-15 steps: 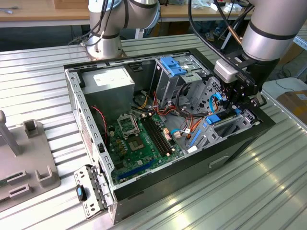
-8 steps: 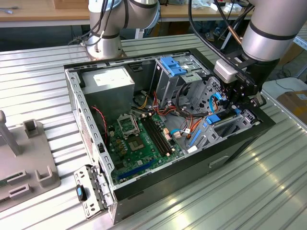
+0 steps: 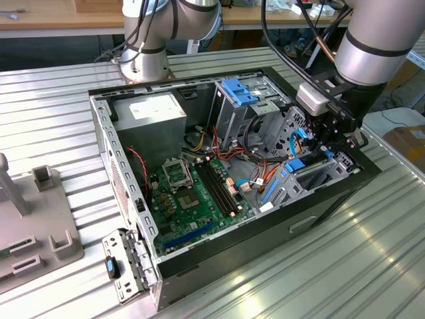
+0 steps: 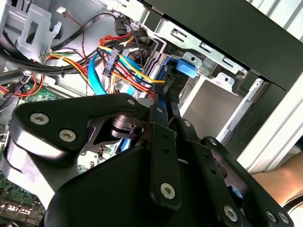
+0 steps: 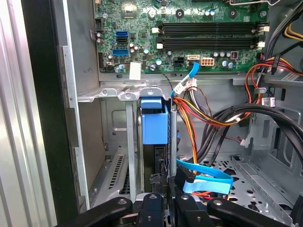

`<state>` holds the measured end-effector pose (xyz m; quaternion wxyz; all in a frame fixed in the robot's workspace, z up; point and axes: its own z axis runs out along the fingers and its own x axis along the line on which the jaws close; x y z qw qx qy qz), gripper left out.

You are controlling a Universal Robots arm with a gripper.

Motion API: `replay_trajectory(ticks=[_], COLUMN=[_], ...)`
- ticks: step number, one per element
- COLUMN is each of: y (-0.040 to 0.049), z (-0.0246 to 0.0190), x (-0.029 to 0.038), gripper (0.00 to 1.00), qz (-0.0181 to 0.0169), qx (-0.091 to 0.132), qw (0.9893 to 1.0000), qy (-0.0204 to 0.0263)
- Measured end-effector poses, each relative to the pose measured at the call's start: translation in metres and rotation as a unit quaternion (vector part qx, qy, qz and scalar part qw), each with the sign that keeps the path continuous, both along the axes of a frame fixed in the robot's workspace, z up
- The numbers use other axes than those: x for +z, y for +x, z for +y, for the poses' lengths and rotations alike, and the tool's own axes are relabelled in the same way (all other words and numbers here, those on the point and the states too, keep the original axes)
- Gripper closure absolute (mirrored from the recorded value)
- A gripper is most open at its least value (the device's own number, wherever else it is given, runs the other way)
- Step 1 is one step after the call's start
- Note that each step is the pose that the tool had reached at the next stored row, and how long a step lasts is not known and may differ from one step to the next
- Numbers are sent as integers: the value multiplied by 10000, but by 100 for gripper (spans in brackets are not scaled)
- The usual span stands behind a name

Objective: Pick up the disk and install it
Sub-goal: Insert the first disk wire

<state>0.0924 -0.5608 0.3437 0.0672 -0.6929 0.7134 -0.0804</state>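
Black gripper linkage sits closest to you in both wrist views, its fingers nearly closed beside the disk, which stands on edge in the drive bay with its blue tab facing out. You can see the arm reaching into the open computer case at its front corner, beside the grey metal cage; coloured cables run next to the disk.
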Motion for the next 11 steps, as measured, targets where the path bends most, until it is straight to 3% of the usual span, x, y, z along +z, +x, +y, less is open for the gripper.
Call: replay_trajectory(ticks=[11], y=[0], z=[-10], x=[-26], gripper=[84], qz=[0], qx=[0], qw=[10000], qy=[0])
